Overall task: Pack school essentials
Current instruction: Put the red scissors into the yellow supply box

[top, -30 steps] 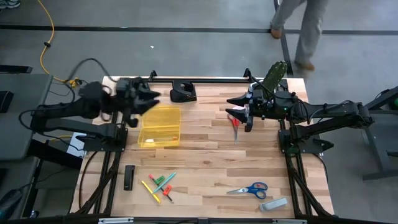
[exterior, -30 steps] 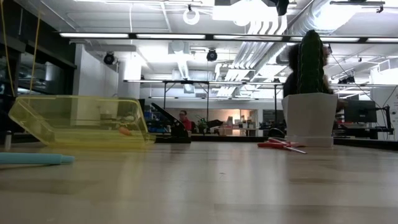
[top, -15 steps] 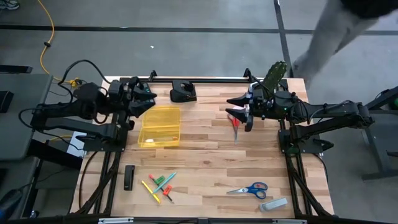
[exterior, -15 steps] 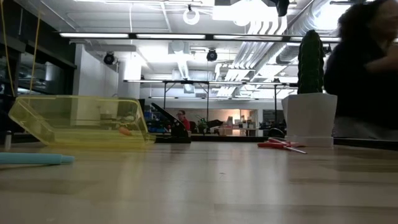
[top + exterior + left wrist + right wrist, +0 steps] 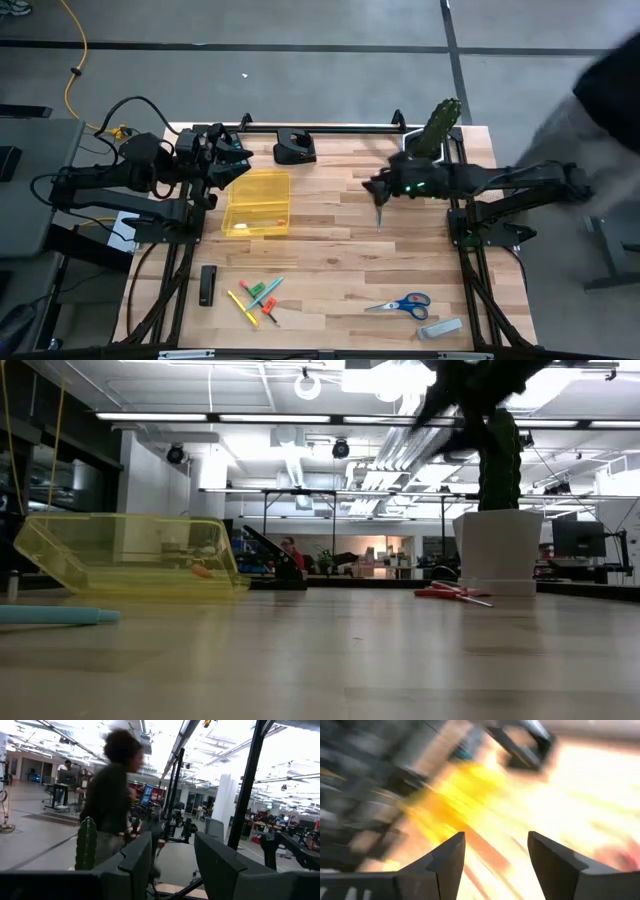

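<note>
Above red-handled scissors [image 5: 379, 204], right end effector [image 5: 374, 186] part open, empty, no legible writing.

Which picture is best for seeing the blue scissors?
The high view: the blue scissors lie whole and flat near the table's front edge, towards the right side, blades and both handles showing. The low view does not show them, and neither wrist view does either.

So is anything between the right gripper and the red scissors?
Nothing visible. The right gripper, fingers open, hangs well above the red scissors on bare table; the cactus stands behind the arm.
</note>
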Robot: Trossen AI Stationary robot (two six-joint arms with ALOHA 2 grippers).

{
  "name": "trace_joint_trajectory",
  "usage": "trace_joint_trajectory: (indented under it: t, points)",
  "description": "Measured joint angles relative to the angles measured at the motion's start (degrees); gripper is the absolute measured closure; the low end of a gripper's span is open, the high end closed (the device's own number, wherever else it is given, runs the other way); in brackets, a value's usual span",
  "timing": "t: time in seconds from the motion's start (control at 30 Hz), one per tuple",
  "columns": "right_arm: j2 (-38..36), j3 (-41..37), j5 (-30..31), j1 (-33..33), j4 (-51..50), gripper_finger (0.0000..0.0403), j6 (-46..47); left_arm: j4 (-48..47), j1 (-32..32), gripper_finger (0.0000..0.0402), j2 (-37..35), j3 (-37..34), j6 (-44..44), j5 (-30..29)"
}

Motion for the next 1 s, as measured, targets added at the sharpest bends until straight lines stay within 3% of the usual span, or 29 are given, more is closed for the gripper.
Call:
trace_joint_trajectory:
  t: [0.2,0.33,0.5,1.0]
  points:
    - [11.6,0.0,-0.1,-0.9,-15.2,0.0195,14.5,0.0,0.0,0.0261,0.0,0.0,0.0,-0.6]
    - [19.0,-0.1,-2.6,-0.8,-15.2,0.0195,16.6,0.0,0.0,0.0261,0.0,0.0,0.0,-0.6]
    - [26.3,-0.1,-1.3,-0.9,-15.5,0.0195,19.7,0.0,0.0,0.0261,0.0,0.0,0.0,-0.6]
    - [33.1,0.0,2.9,-3.5,-11.2,0.0195,24.3,0.0,0.0,0.0261,0.0,0.0,0.0,-0.6]
